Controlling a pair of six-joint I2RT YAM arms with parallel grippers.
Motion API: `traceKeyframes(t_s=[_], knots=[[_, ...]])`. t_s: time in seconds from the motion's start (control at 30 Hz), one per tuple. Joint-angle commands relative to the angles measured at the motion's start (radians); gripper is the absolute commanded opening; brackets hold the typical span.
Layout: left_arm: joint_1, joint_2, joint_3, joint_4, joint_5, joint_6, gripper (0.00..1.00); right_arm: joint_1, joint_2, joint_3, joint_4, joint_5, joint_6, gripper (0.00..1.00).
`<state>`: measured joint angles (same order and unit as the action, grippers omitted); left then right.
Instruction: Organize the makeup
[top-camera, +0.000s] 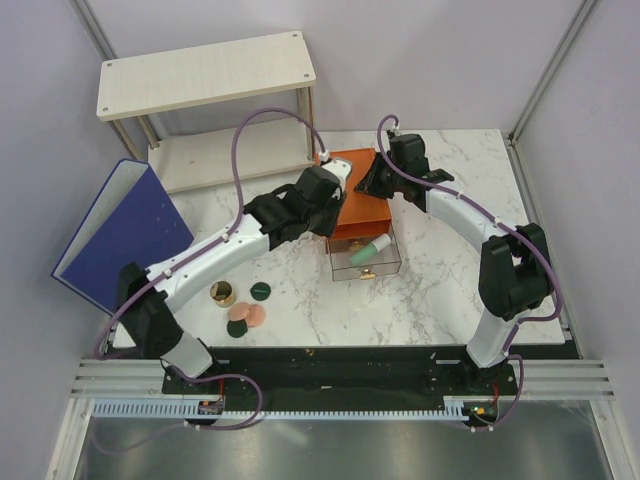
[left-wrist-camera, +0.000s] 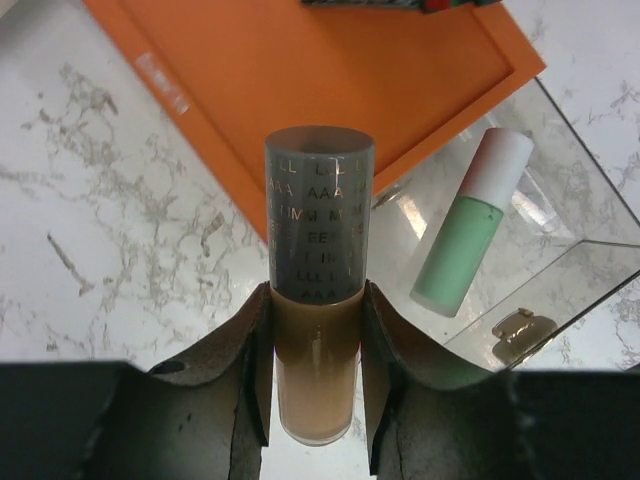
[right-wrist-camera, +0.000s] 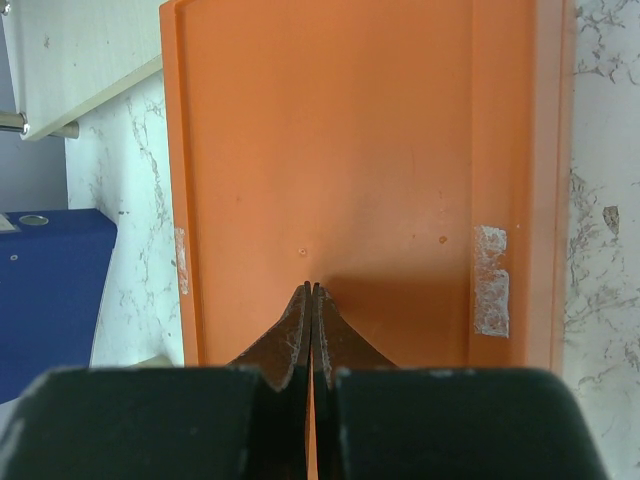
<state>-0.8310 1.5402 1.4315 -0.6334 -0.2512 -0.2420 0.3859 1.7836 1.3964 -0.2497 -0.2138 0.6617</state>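
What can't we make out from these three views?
Top external: the left arm's wrist hides the left gripper and the peach tube it holds; only the left wrist view shows them.
Right wrist: the right gripper is shut over the orange box; whether it touches the top cannot be told.
Left wrist: the rear of the clear drawer runs under the orange box, hiding anything behind the mint-green tube.

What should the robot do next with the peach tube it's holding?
Probably shift the left hand over the clear drawer and lower the peach tube beside the mint-green tube: the drawer stands open with room left.
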Motion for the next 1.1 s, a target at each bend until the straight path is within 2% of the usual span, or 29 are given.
traceKeyframes(t_s=[0.0, 0.33, 0.57, 0.73, 0.77, 0.87, 0.9, 0.93, 1.07], knots=[[-0.031, 0.081, 0.115, 0.064, 0.059, 0.162, 0.05, 0.004, 0.045, -0.04, -0.099, -0.007, -0.017, 0.0], [-0.126, 0.189, 0.126, 0.07, 0.092, 0.208, 0.04, 0.004, 0.05, -0.042, -0.1, -0.018, -0.024, 0.0], [-0.141, 0.205, 0.101, 0.041, 0.055, 0.176, 0.23, 0.004, 0.057, -0.042, -0.1, -0.022, -0.019, 0.0], [-0.146, 0.196, 0.095, 0.038, 0.029, 0.185, 0.27, 0.004, 0.057, -0.043, -0.099, -0.024, -0.019, 0.0], [-0.146, 0.201, 0.095, 0.04, 0.032, 0.188, 0.31, 0.004, 0.057, -0.043, -0.099, -0.024, -0.019, 0.0], [-0.146, 0.204, 0.098, 0.032, 0.024, 0.179, 0.34, 0.004, 0.059, -0.045, -0.097, -0.025, -0.017, 0.0], [-0.146, 0.202, 0.096, 0.029, 0.02, 0.172, 0.54, 0.004, 0.059, -0.045, -0.097, -0.025, -0.016, 0.0], [-0.146, 0.202, 0.095, 0.031, 0.015, 0.165, 0.59, 0.004, 0.059, -0.045, -0.097, -0.025, -0.014, 0.0], [-0.146, 0.198, 0.093, 0.021, 0.018, 0.156, 0.61, 0.002, 0.057, -0.046, -0.095, -0.027, -0.013, 0.0]])
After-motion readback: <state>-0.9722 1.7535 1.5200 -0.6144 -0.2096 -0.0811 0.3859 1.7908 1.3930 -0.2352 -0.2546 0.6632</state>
